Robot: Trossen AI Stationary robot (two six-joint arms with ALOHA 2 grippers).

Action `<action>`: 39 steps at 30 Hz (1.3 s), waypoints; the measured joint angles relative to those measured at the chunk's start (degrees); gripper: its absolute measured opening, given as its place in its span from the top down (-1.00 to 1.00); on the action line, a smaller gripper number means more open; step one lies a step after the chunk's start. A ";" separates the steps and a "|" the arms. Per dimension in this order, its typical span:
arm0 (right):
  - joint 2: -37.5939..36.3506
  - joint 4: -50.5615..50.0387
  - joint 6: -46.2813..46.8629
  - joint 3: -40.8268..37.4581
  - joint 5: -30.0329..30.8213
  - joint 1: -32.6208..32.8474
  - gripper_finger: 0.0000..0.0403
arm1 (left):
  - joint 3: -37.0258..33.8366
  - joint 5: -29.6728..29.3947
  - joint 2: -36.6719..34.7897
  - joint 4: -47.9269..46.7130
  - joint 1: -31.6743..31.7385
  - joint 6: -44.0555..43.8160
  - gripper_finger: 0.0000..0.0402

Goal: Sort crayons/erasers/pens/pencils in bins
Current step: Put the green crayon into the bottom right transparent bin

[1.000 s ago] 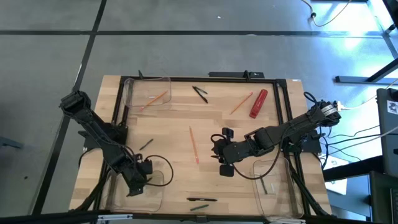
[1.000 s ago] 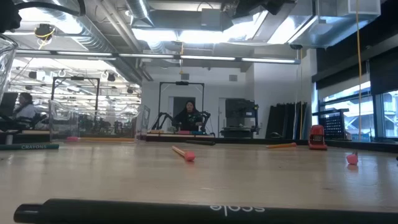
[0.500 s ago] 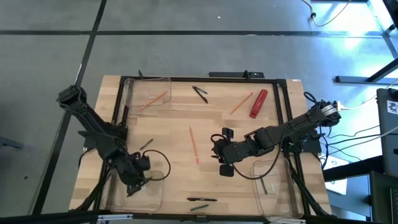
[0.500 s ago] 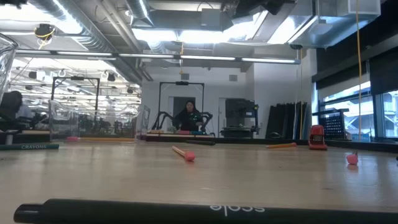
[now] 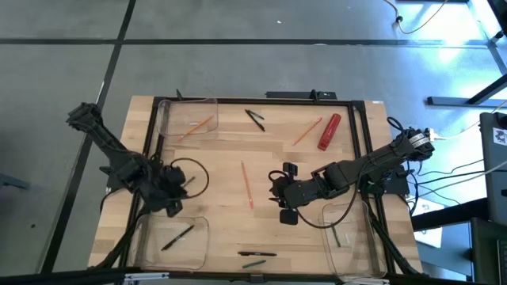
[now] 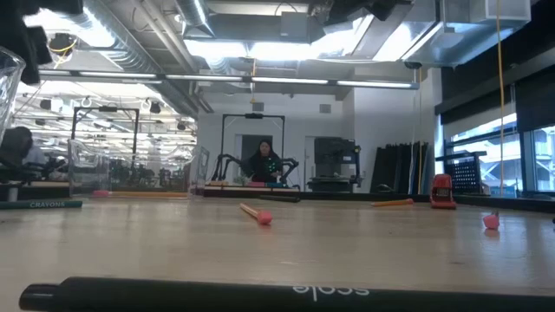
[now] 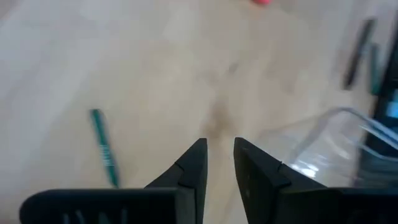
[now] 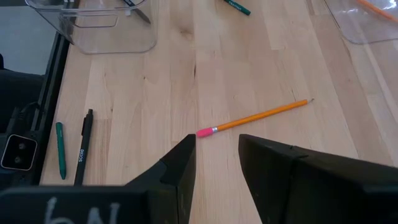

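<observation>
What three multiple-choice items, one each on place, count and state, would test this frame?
1. The pink-tipped pencil lies: A in a bin; B on the bare table; C between closed fingers.
2. Clear bins on the table: A two; B three; C four.
3. The right gripper is: A open, empty; B shut on a pencil; C shut on a pen.

B: wood shows all around it.
B: the high view shows three.
A: its fingers stand apart, gripping nothing.
</observation>
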 joint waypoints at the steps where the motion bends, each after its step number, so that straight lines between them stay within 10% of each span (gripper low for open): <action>1: 0.00 0.00 -0.02 0.00 0.00 0.00 0.38 | 0.00 0.02 0.06 -1.23 0.91 0.00 0.64; 18: 0.00 0.00 -0.22 0.02 0.02 0.00 0.38 | 0.00 0.81 0.72 -9.34 16.13 -4.59 0.64; 39: 0.00 0.00 -0.06 0.00 0.00 0.00 0.38 | 0.00 7.10 0.74 -9.28 19.11 0.26 0.70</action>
